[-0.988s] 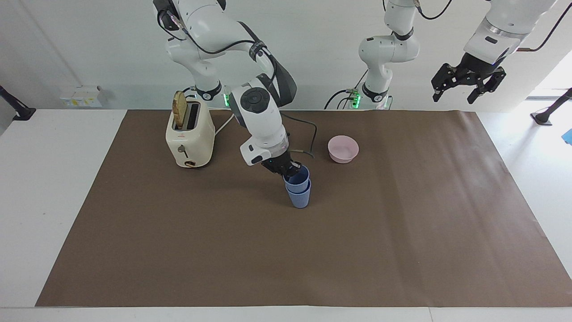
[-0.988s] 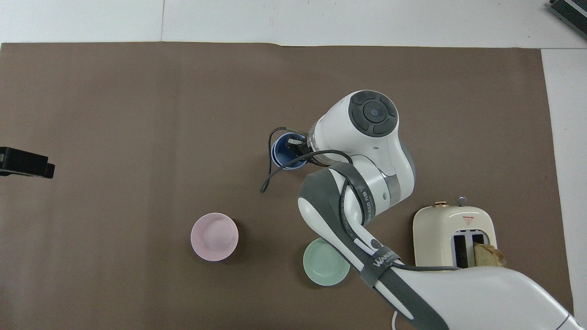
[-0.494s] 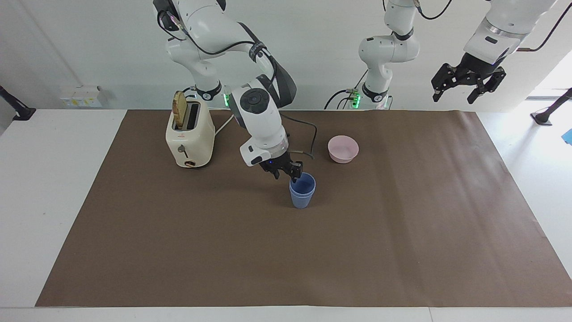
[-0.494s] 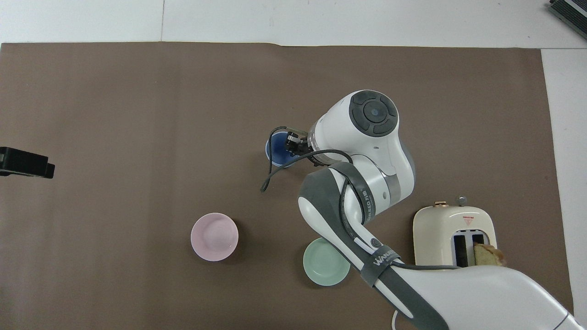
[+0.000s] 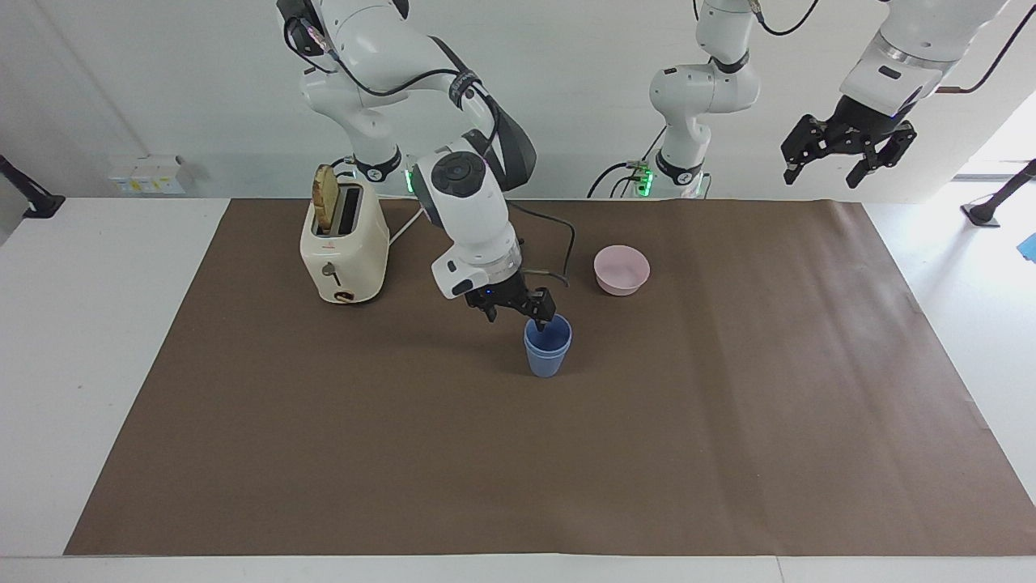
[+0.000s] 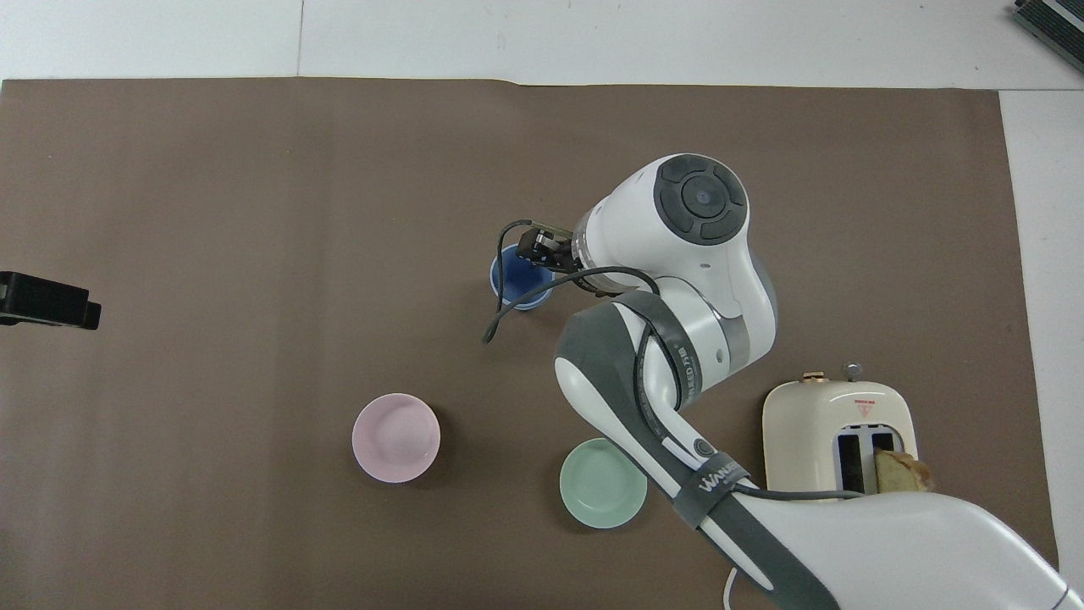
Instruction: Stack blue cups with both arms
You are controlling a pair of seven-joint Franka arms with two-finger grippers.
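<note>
Blue cups (image 5: 547,346) nested, my right pincer (image 5: 518,308) just above their rim.

The two cups stand one inside the other near the middle of the worktop (image 5: 728,421), farther from me than the pink bowl (image 5: 622,270) and the mint-green bowl (image 6: 602,483). My right pincer is spread open and holds nothing. My left pincer (image 5: 846,154) waits high over the left arm's end, also open and empty.

One camera faces the robots from high across; another looks steeply down, sharing the brown mat (image 5: 728,421).
</note>
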